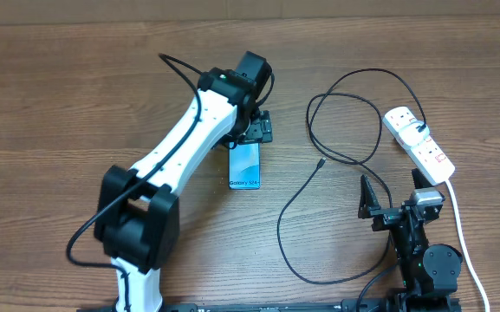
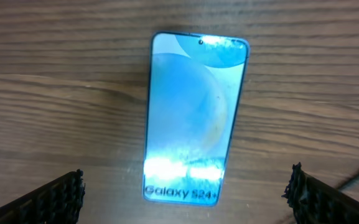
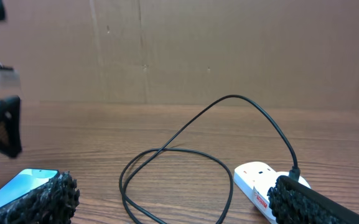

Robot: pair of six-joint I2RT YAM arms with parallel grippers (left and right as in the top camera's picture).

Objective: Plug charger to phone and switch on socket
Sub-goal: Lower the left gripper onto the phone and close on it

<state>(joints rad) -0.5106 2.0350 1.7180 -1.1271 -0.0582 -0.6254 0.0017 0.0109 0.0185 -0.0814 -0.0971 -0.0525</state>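
Note:
The phone (image 1: 246, 166) lies flat on the wooden table, screen up, bright blue with "Galaxy S24+" text at its near end; it lies in the middle of the left wrist view (image 2: 195, 118). My left gripper (image 1: 254, 130) hovers over its far end, open, its fingertips (image 2: 182, 196) wide on either side of the phone without touching. The charger (image 1: 345, 130) is a thin black cable looping on the table, plugged into the socket (image 1: 418, 143), its free connector (image 1: 320, 162) lying right of the phone. My right gripper (image 1: 392, 201) is open and empty near the table's front, its fingertips (image 3: 179, 199) facing the cable loop (image 3: 167, 168).
The socket's thick white cord (image 1: 459, 227) runs down the right side past my right arm's base. A brown board wall (image 3: 198, 50) stands behind the table. The white left arm (image 1: 172, 165) stretches diagonally across the table's middle left.

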